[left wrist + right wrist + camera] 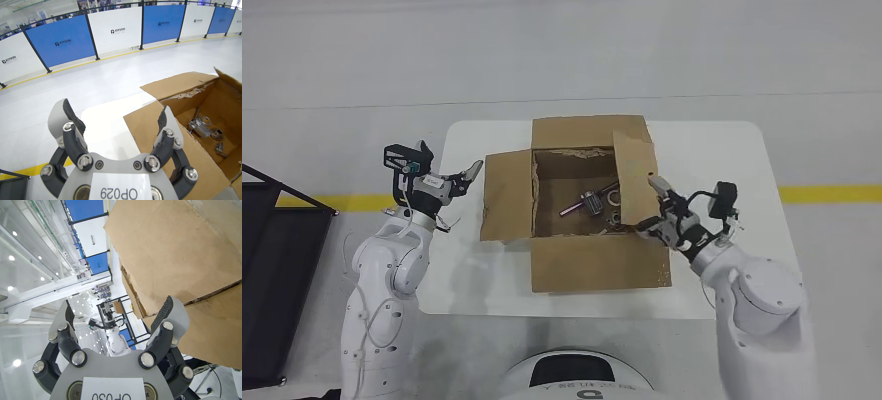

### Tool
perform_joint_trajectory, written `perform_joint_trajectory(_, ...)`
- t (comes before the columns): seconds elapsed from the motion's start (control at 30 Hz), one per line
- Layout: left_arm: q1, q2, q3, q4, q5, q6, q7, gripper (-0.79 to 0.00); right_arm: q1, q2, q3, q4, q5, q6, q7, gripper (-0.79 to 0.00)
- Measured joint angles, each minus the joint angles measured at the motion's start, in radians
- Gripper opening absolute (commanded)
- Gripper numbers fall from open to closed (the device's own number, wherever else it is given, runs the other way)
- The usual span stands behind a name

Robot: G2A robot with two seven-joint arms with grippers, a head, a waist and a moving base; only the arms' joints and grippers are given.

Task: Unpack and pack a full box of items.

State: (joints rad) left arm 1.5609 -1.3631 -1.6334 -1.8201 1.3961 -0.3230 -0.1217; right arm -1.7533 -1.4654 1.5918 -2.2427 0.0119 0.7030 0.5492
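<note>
The box (587, 262) stands on the bench (482, 270) with its flaps thrown out so I can reach the metal parts (594, 201) on its floor. The right flap (634, 165) leans in over the opening, which I judge is why my right claw (118, 301) hovers spread and empty close against that flap's outer face. My left claw (115, 106), also wide apart and empty, hangs just outside the box's left flap (504, 195), pointing level toward the table's far side

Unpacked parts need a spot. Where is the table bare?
Widest: table right of the box, out to the far corner. A thin strip runs along the near edge. Crowded at the left flap, by the left hand.
</note>
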Motion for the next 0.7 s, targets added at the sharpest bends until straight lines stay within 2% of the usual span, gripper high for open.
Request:
perform_joint_trajectory(0.33,0.000,0.003,-0.006,-0.002,0.009,0.004,0.001,0.000,0.090,0.009,-0.096,0.048,-0.070,0.091,-0.090,0.000)
perform_joint_trajectory(0.4,0.009,0.015,-0.019,0.007,0.088,0.008,0.028,0.000,0.094,0.010,-0.108,0.046,-0.081,0.099,-0.111,0.000)
perform_joint_trajectory(0.47,0.026,0.025,-0.028,0.039,0.251,-0.006,0.063,0.000,0.094,0.010,-0.109,0.046,-0.082,0.100,-0.111,0.000)
perform_joint_trajectory(0.57,0.041,0.043,-0.036,0.091,0.488,-0.061,0.076,0.000,0.094,0.010,-0.108,0.046,-0.081,0.099,-0.110,0.000)
perform_joint_trajectory(0.7,0.046,0.060,-0.018,0.155,0.681,-0.147,0.098,0.000,0.094,0.010,-0.108,0.046,-0.081,0.099,-0.110,0.000)
